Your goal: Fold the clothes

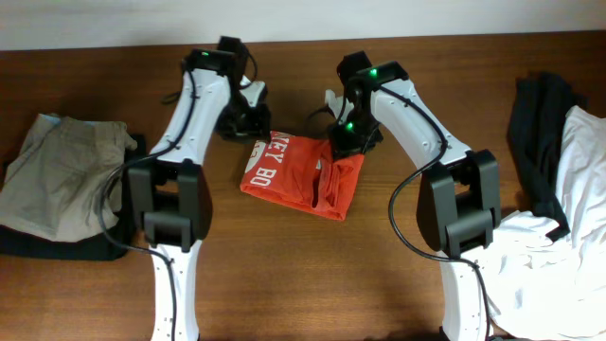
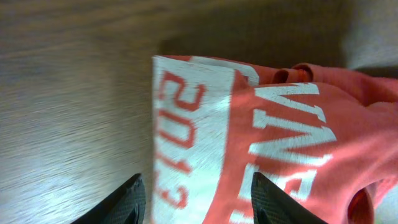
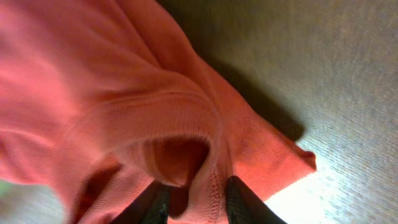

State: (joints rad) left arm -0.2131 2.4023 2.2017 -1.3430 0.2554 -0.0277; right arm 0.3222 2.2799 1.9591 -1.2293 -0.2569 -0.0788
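The orange-red T-shirt lies partly folded at the table's middle, with white lettering showing on its left half. My left gripper is at the shirt's far left corner. In the left wrist view its fingers are half open and straddle the lettered edge of the shirt. My right gripper is at the shirt's far right corner. In the right wrist view it is closing on a bunched fold of the shirt's stitched hem.
A beige khaki garment lies on a black garment at the left. A white shirt and black garments are piled at the right. Bare wooden table shows in front of the shirt.
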